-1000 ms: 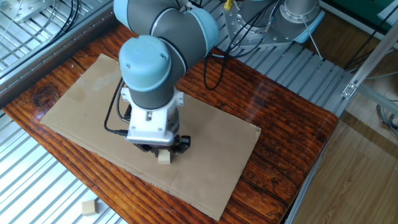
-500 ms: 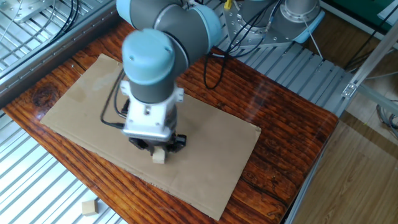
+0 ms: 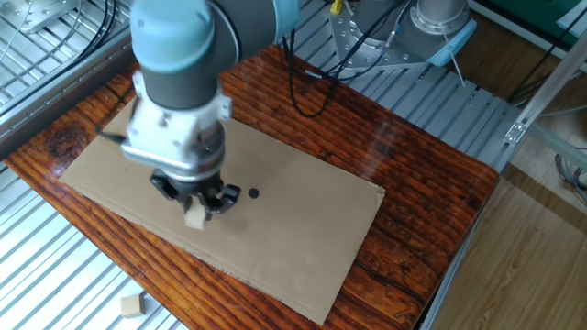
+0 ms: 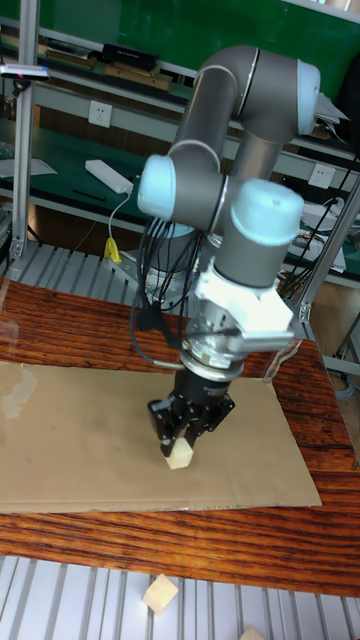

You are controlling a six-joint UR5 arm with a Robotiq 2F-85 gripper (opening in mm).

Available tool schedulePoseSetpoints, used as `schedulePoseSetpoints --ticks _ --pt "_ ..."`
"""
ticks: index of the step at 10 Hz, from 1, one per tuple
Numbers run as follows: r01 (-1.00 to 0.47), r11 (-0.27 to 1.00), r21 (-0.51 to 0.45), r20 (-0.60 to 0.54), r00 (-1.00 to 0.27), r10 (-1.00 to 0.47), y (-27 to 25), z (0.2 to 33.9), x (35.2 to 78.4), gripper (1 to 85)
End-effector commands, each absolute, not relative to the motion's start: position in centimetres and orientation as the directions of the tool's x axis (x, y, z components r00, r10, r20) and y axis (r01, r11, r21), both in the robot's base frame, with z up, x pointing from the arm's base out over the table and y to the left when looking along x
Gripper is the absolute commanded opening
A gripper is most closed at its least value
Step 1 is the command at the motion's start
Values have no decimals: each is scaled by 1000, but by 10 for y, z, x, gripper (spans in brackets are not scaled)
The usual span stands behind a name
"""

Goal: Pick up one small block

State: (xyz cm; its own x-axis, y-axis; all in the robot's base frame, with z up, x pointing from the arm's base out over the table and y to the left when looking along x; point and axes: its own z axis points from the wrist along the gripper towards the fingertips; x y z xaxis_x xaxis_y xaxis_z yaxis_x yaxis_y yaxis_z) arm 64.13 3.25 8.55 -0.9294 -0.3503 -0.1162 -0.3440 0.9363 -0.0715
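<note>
**Inspection: small block held in gripper above cardboard sheet**

Arm and gripper. The UR5 arm (image 4: 240, 200) reaches down over the work area with its wrist roughly vertical. The gripper (image 3: 196, 213) points downward, its black fingers (image 4: 165, 425) closed onto the small block (image 3: 195, 217). The jaws are clamped on the block from two opposite sides; the block sits at the fingertips and protrudes below them.

Task object. The small block (image 4: 179, 456) is a pale cream cube, plain on the faces that show. Being a cube, it has no distinct long axis. In the tall fixed view it appears slightly rotated, with one vertical edge turned towards the camera and its top face hidden between the fingers. Its underside is held several centimetres clear of the sheet.

Surroundings. The cardboard sheet (image 3: 303, 229) lies flat on a reddish-brown wooden table (image 3: 413, 202), and the block is over the sheet's left-front portion as seen in the fixed view. A small dark spot (image 3: 254, 193) is on the cardboard just beside the gripper, towards the sheet's centre. A second, slightly tanner wooden block (image 3: 133, 306) lies off the table on the ribbed metal surface (image 3: 55, 275) in front, well apart from the gripper; the same block (image 4: 160, 594) shows at the bottom of the tall fixed view. Black cables (image 3: 307, 87) trail across the rear of the table.
</note>
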Motion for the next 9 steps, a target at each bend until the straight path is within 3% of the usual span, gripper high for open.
schedulePoseSetpoints --ticks 1,4,6,8,9 --pt "-201 978 -50 -176 -962 -207 26 105 649 10" --pt "-142 990 -14 -206 -968 -141 34 106 654 10" --pt "-127 992 29 -324 -940 -111 47 115 684 10" --pt "-106 994 34 -275 -957 -93 48 127 671 10" --pt "-113 993 19 -244 -964 -105 48 157 666 10"
